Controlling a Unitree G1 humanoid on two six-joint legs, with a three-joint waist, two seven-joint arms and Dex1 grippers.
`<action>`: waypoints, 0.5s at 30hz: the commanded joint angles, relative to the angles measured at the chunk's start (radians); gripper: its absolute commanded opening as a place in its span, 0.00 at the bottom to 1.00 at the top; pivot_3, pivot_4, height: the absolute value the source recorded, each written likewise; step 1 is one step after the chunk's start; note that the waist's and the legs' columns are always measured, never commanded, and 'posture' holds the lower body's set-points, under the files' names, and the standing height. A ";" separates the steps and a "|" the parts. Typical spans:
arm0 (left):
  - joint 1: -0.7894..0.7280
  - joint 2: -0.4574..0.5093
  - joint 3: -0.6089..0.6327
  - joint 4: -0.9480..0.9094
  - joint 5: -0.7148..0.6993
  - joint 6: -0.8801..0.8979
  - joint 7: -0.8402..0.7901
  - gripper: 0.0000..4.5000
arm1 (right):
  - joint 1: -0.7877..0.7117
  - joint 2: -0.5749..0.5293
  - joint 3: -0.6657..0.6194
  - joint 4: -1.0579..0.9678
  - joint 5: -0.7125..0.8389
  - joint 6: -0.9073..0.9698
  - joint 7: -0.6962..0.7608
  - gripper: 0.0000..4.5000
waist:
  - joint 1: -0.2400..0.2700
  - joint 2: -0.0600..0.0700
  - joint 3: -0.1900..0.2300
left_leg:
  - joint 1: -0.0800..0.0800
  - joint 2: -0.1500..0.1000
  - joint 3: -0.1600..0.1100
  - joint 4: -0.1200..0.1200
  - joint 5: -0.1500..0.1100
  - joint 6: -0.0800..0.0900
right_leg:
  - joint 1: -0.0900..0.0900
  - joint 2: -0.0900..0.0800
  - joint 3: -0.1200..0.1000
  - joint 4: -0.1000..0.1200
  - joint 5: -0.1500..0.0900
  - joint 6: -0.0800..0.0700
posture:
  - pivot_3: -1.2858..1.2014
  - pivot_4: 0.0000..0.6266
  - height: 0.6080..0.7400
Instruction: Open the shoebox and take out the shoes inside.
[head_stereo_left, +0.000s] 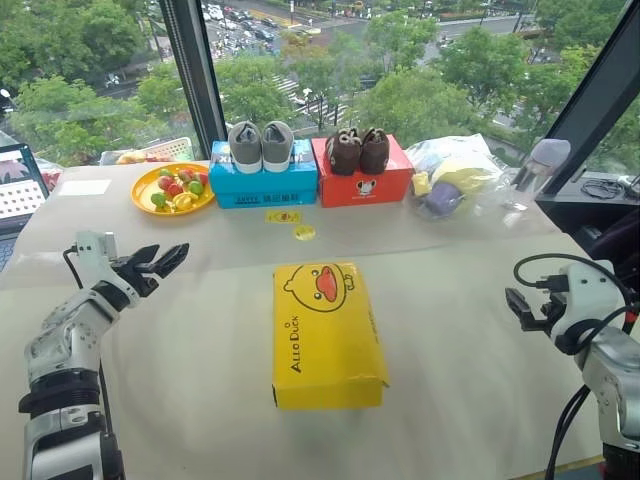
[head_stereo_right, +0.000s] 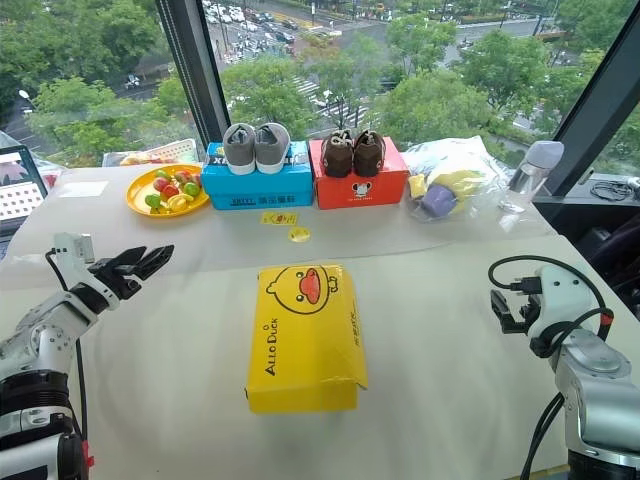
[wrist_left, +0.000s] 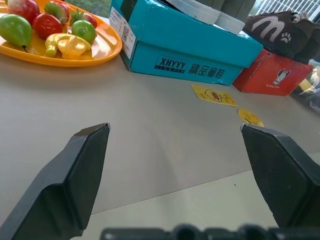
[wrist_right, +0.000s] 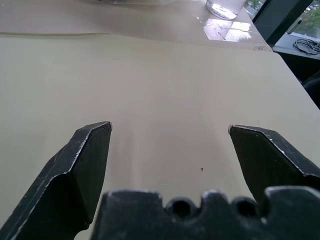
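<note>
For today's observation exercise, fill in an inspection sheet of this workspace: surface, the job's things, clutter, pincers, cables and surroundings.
Surface: table under a beige cover, window along its far edge.
Job's things: yellow shoebox in the middle, lid shut; shoes inside not visible.
Clutter: blue box carrying grey shoes; red box carrying brown shoes; orange fruit plate; two yellow tags; plastic bag; laptop.
Pincers: left pincer open, empty, left of the shoebox; right pincer open, empty, to its right.
Cables: black cables on the right wrist.
Surroundings: trees and streets below.
</note>
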 joint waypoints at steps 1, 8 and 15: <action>-0.018 -0.010 -0.011 -0.049 -0.001 -0.023 -0.012 1.00 | 0.000 -0.002 -0.008 -0.027 -0.012 -0.036 -0.009 0.99 | 0.000 0.000 0.000 | 0.000 0.000 0.000 0.000 0.000 0.000 | 0.000 0.000 0.000 0.000 0.000 0.000 | 0.52 0.24 0.93; 0.103 0.096 -0.248 -0.178 0.147 -0.227 -0.358 1.00 | 0.032 -0.069 0.060 -0.097 0.029 -0.003 0.118 0.99 | -0.001 0.000 0.000 | 0.000 -0.001 0.000 -0.001 0.000 0.000 | 0.000 0.000 0.000 -0.001 0.000 0.000 | 0.52 0.24 0.93; 0.297 0.404 -0.195 -0.500 -0.103 0.033 -0.789 1.00 | 0.048 -0.258 0.068 -0.142 0.167 -0.009 0.420 0.99 | -0.007 0.001 0.001 | 0.000 0.002 0.001 -0.003 -0.001 0.001 | -0.002 0.002 0.001 -0.002 -0.002 0.001 | 0.52 0.24 0.93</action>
